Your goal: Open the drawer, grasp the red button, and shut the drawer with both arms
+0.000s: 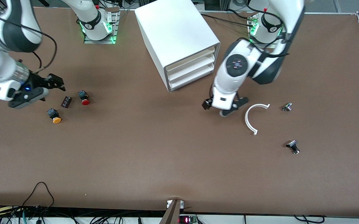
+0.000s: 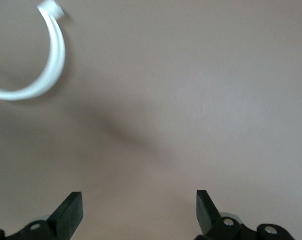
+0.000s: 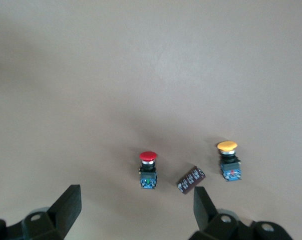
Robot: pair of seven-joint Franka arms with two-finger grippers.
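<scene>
White boxy cabinet (image 1: pixel 179 40) stands mid-table, its lowest flat drawer (image 1: pixel 192 78) shut. Nearby, the left gripper (image 1: pixel 224 107) hovers. Toward the right arm's end lies the red-capped, dark-bodied button (image 1: pixel 84 97).

Left wrist: fingers (image 2: pixel 70 212) spread, empty.

Right wrist: right gripper (image 3: pixel 135 210) open, empty, above the button (image 3: pixel 148 170).

Matt brown table (image 1: pixel 154 149), smooth, cloth-like. Cabinet (image 1: pixel 173 34): smooth white, looks plastic w/ soft sheen; drawer (image 1: pixel 192 79) same white finish. Button (image 1: pixel 84 97): glossy red plastic cap, dark plastic body. Orange-capped button (image 1: pixel 54 116): same glossy plastic. White curved piece (image 1: pixel 249 126): smooth plastic. Two small parts (image 1: pixel 287 107) (image 1: pixel 293 146) w/ shiny metal. Arms (image 1: pixel 235 74): glossy white shells, matt black grippers.
</scene>
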